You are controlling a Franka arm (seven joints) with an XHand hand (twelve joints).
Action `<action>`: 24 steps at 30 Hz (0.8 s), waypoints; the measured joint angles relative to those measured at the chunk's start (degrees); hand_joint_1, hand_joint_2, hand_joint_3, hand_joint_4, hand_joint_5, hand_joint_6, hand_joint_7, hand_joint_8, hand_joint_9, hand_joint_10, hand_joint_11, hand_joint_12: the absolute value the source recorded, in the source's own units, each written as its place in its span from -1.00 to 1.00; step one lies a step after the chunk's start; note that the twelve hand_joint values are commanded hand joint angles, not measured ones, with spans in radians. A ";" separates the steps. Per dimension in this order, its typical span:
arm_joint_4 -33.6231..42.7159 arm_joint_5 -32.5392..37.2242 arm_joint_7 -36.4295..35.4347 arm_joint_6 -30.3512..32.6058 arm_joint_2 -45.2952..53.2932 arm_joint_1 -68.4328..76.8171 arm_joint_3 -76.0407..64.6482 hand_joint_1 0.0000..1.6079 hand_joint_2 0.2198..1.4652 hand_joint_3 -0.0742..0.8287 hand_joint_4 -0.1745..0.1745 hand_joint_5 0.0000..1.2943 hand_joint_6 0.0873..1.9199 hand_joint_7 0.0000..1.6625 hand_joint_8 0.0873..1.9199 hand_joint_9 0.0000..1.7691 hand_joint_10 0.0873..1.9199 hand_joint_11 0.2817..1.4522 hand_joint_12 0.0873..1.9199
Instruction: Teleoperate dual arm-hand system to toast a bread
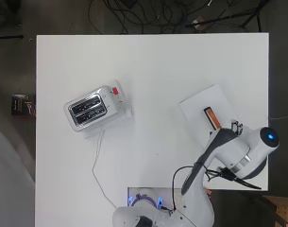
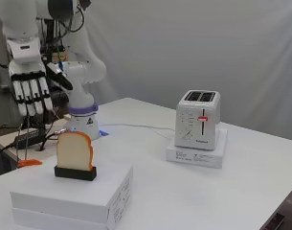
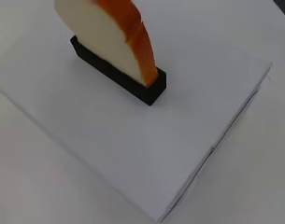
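The fingers (image 2: 31,96) hang straight and side by side, pointing down, with the thumb (image 2: 59,76) sticking out to the side; they hold nothing. The hand (image 2: 29,88) hovers in the air above and slightly behind the slice of bread (image 2: 74,151), well clear of it, with open space between fingertips and crust.

The bread stands upright on its edge in a low black holder (image 2: 75,173). Its face is pale and its crust orange-brown, as the wrist view shows from close above. The holder sits on top of a flat white box (image 2: 88,199), which rests on the white table (image 2: 193,201) near the edge closest to the arm.

Well apart from the box, across the table, a white two-slot toaster (image 2: 199,120) stands on its own flat white base (image 2: 197,155). Both slots look empty from overhead, and a red lever (image 2: 202,118) shows on its end face. A white cord (image 1: 97,163) runs from the toaster towards the arm's base.
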 joint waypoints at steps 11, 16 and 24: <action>4.88 3.12 -1.02 -2.46 4.90 0.19 -0.31 -0.62 0.17 -0.84 0.41 -0.50 -1.00 -0.51 -1.00 -0.35 -1.00 -0.63 -1.00; 7.99 5.36 -2.44 -3.61 18.10 -7.82 7.80 -0.60 0.18 -0.83 0.38 -0.52 -1.00 -0.53 -1.00 -0.36 -1.00 -0.64 -1.00; 3.88 2.04 -4.66 -0.23 13.11 -8.94 9.56 -0.56 0.18 -0.84 0.36 -0.48 -1.00 -0.46 -1.00 -0.32 -1.00 -0.62 -1.00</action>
